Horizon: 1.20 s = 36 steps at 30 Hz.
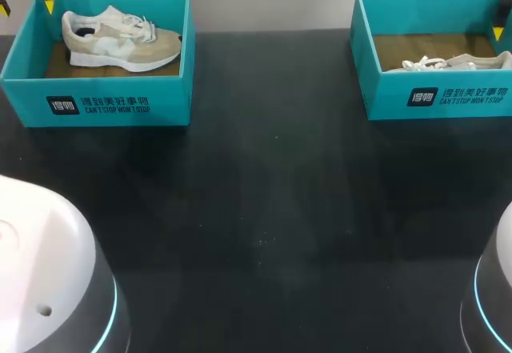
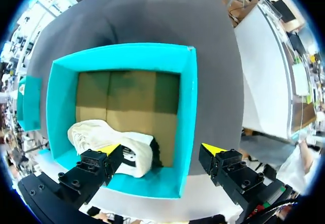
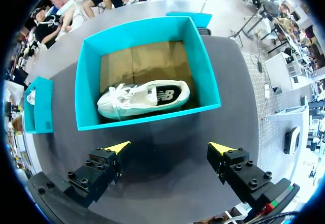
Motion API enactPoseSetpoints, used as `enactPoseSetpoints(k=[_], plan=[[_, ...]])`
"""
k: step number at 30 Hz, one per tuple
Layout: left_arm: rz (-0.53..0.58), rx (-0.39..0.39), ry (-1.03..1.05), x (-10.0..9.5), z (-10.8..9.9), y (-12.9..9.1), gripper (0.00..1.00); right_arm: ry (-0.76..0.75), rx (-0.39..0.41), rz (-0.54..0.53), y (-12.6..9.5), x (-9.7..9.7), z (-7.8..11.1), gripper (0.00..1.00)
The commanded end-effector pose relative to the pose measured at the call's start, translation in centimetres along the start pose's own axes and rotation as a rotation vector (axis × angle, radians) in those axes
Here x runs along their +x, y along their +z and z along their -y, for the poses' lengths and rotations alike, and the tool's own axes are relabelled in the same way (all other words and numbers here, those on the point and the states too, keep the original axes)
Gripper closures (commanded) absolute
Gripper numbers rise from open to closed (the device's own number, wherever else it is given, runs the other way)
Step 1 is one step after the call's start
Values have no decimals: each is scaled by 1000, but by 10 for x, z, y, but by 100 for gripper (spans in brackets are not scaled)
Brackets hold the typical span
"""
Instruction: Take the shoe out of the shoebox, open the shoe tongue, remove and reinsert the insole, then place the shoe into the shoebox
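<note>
Took the dark counter [image 1: 264, 209] from its near edge outward and met both teal boxes only along the far edge: the left box [image 1: 96, 105] toward the far left corner, the right box [image 1: 436, 97] toward the far right one. Saw the beige shoe [image 1: 120, 39] resting on its sole inside the left box, and the white shoe [image 1: 448, 63] lying inside the right box, close along its near wall.

Noted the left end effector [image 2: 161, 149] spread wide above one end of the left box, one finger over the beige shoe's heel, the other outside the wall, apparently touching nothing. Noted the right end effector [image 3: 170, 147] also spread, above the counter just beside the right box's near wall, holding nothing.

Judged the first step to be in hand: taking a shoe out, not yet done. Called, on that reading, for bringing both left fingers inside the walls, lowering astride the heel, pinching, then lifting clear of the rim.
</note>
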<state>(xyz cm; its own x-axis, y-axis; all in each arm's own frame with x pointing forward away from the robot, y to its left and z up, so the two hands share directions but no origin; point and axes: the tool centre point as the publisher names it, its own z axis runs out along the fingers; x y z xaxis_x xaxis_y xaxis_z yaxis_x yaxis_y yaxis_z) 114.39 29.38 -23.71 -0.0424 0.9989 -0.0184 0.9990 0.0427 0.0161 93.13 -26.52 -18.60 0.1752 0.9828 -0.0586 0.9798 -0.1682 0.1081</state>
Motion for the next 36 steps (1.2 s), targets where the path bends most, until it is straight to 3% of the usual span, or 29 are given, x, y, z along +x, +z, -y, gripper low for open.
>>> enactPoseSetpoints(k=[1, 3, 9, 20, 36], plan=[[-30, -60, 78, -10, -12, 16, 0, 1, 0, 0, 0, 0, 0, 0], [-31, -89, 114, -14, -20, 23, 0, 1, 0, 0, 0, 0, 0, 0], [-38, -79, 133, -15, -44, 42, 0, 1, 0, 0, 0, 0, 0, 0], [-36, -127, 141, -24, -71, 70, 0, 1, 0, 0, 0, 0, 0, 0], [-24, -78, 108, -25, -86, 96, 0, 1, 0, 0, 0, 0, 0, 0]])
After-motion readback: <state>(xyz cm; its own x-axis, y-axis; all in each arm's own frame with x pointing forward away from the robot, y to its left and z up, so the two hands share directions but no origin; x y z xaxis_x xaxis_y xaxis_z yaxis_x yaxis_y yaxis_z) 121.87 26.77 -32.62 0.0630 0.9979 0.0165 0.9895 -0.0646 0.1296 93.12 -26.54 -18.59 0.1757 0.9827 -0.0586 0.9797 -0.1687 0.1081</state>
